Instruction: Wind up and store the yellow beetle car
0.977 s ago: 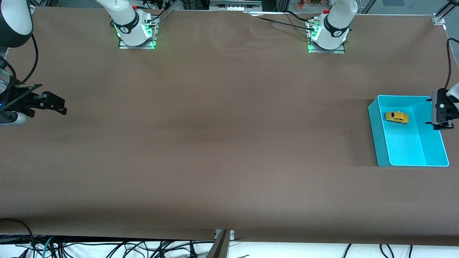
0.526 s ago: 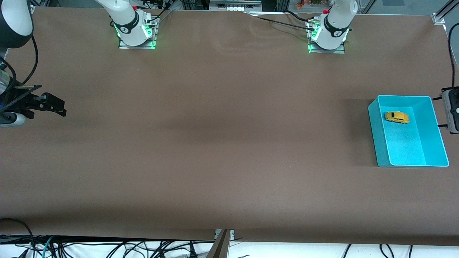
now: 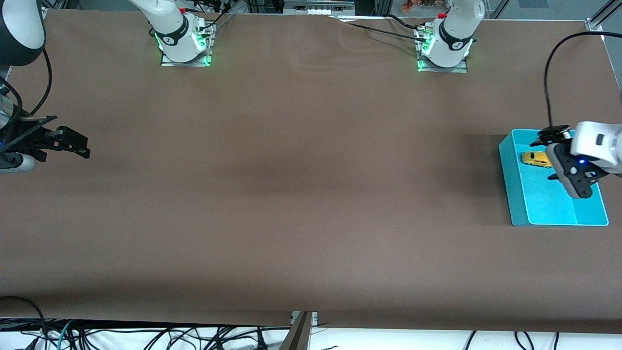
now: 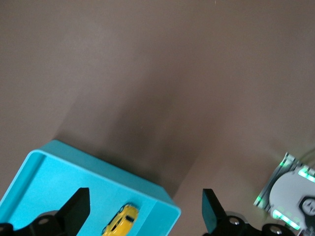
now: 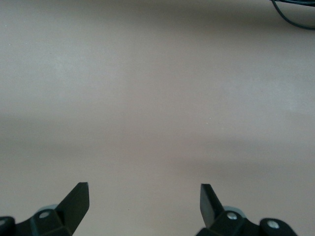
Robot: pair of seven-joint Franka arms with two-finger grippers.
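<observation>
No readable brand, label or writing on any item.

Yellow beetle car lay on the floor of the turquoise bin, at the bin's end farther from the front camera, close to the wall on the right arm's side. Bin stood on the brown desk at the left arm's end.

Left end effector hung over the bin, high above the car, not touching it. Fingers stood wide apart with nothing between them. In the left wrist view the car showed between the two dark fingertips, lower in the bin, near the bin's corner. The left arm's base showed with green lights at the desk's edge farthest from the front camera.

Right end effector waited over bare desk at the right arm's end, well apart from bin and car. Its fingers also stood wide, holding nothing; only desk surface lay under them.
</observation>
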